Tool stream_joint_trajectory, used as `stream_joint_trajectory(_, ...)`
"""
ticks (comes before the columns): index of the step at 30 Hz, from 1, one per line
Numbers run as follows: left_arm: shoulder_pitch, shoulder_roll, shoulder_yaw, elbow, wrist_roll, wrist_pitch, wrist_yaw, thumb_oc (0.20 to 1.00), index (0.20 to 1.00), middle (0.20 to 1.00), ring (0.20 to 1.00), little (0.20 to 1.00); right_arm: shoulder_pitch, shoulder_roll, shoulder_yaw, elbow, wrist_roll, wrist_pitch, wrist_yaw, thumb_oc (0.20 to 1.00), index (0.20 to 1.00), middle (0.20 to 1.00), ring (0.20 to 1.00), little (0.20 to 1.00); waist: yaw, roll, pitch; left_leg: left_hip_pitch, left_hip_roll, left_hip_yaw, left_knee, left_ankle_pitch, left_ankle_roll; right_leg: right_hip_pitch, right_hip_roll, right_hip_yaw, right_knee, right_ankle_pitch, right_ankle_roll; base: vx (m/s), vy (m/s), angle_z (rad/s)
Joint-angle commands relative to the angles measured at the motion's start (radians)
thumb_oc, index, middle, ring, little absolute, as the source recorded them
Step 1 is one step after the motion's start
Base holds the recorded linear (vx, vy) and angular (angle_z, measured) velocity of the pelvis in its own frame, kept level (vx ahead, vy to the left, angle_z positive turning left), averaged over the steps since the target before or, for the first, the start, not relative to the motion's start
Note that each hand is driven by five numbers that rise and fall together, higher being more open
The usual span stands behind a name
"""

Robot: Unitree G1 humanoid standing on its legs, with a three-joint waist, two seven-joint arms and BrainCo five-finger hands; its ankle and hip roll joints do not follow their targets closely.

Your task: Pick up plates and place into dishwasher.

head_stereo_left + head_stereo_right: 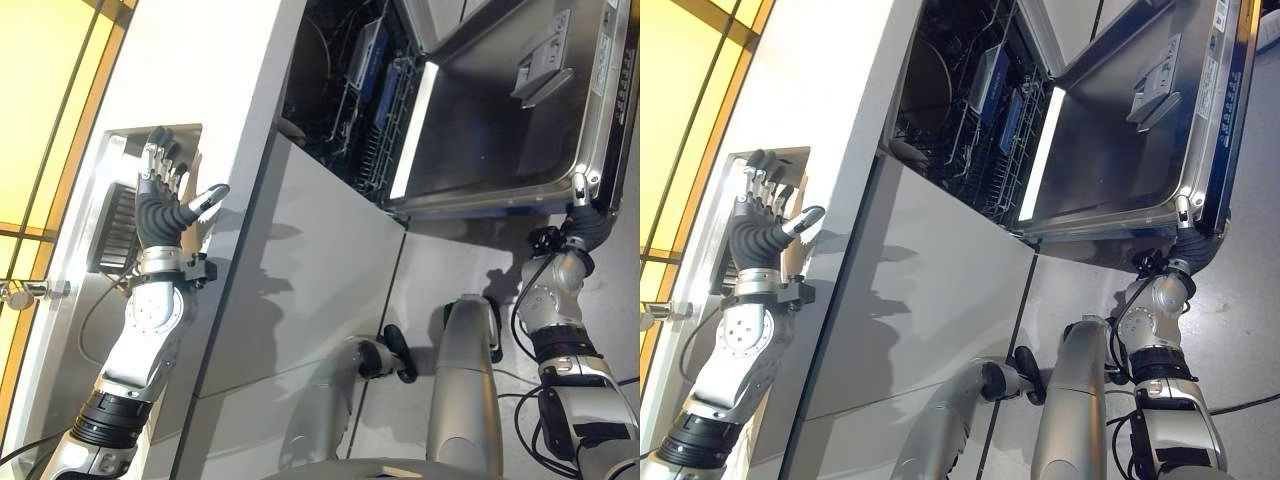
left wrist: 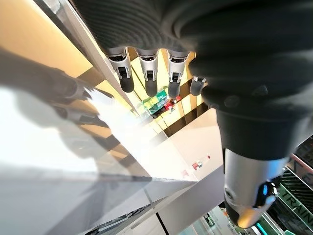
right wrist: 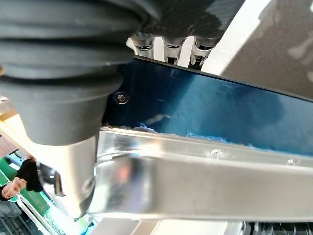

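The dishwasher stands open, its steel door (image 1: pixel 500 130) swung down. Inside, the wire rack (image 1: pixel 370 100) holds blue inserts, and a dark round plate-like shape (image 1: pixel 925 85) shows at the back. My right hand (image 1: pixel 585 225) is at the door's outer corner. In the right wrist view its dark cover (image 3: pixel 63 73) sits against the door's blue edge (image 3: pixel 205 112) and steel rim. My left hand (image 1: pixel 160 210) is raised over a recess in the white counter (image 1: pixel 200 80), open and holding nothing, its fingers (image 2: pixel 146 73) straight.
A dark ribbed rack (image 1: pixel 115 230) lies in the recess beside my left hand. Grey cabinet fronts (image 1: pixel 300 280) run below the counter. A yellow-lit window wall (image 1: pixel 50 100) borders the counter's far side.
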Motion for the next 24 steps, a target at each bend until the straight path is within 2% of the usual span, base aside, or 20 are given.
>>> stream_joint_trajectory(1,-0.02,-0.016,-0.002,0.035,-0.056,0.002,-0.024,1.0,1.0,1.0,1.0,1.0,-0.222,-0.109,0.094,-0.261,-0.074,0.12,0.261,1.0,1.0,1.0,1.0,1.0,0.001,0.068,0.135,0.013,-0.031,0.012,0.025,-0.028,0.039,0.073,0.033,-0.06,-0.102,0.037,-0.03,-0.03,0.025,-0.09)
stream_joint_trajectory(5,-0.038,-0.002,0.02,0.054,-0.083,0.006,-0.044,1.0,1.0,1.0,1.0,1.0,-0.211,-0.118,0.163,-0.338,-0.058,0.212,0.349,1.0,1.0,1.0,1.0,1.0,0.013,0.044,0.129,0.041,-0.033,-0.004,-0.034,0.004,0.035,0.11,0.042,-0.07,-0.154,0.057,-0.029,-0.02,0.036,-0.11)
stream_joint_trajectory(8,-0.045,0.007,0.033,0.062,-0.099,0.01,-0.052,1.0,1.0,1.0,1.0,1.0,-0.211,-0.115,0.2,-0.383,-0.062,0.234,0.389,1.0,1.0,1.0,1.0,1.0,0.029,0.03,0.123,0.066,-0.038,-0.018,-0.084,0.03,0.035,0.145,0.049,-0.083,-0.193,0.07,-0.029,-0.04,0.046,-0.06)
stream_joint_trajectory(9,-0.046,0.012,0.039,0.066,-0.105,0.014,-0.057,1.0,1.0,1.0,1.0,1.0,-0.208,-0.112,0.209,-0.394,-0.068,0.234,0.397,1.0,1.0,1.0,1.0,1.0,0.033,0.026,0.123,0.071,-0.037,-0.014,-0.113,0.064,0.042,0.154,0.048,-0.094,-0.222,0.104,-0.035,-0.07,0.046,-0.06)
stream_joint_trajectory(16,-0.007,0.031,0.076,0.074,-0.102,-0.006,-0.094,1.0,1.0,1.0,1.0,1.0,-0.187,-0.108,0.205,-0.41,-0.077,0.22,0.405,1.0,1.0,1.0,1.0,1.0,0.089,-0.013,0.084,0.169,-0.055,-0.081,-0.213,0.094,0.043,0.284,0.044,-0.135,-0.316,0.114,-0.032,0.03,0.037,0.08)
stream_joint_trajectory(20,0.02,0.031,0.096,0.074,-0.086,0.006,-0.115,1.0,1.0,1.0,1.0,1.0,-0.14,-0.079,0.193,-0.434,-0.08,0.197,0.403,1.0,1.0,1.0,1.0,1.0,0.127,-0.057,0.045,0.218,-0.06,-0.122,-0.244,0.095,0.043,0.372,0.037,-0.172,-0.375,0.121,-0.03,0.07,-0.038,0.22)
stream_joint_trajectory(24,0.03,0.045,0.107,0.062,-0.055,-0.01,-0.152,1.0,1.0,1.0,1.0,1.0,-0.096,-0.045,0.195,-0.438,-0.083,0.172,0.412,1.0,1.0,1.0,1.0,1.0,0.164,-0.105,0.006,0.276,-0.064,-0.159,-0.289,0.1,0.044,0.47,0.033,-0.215,-0.448,0.136,-0.027,0.08,-0.07,0.28)
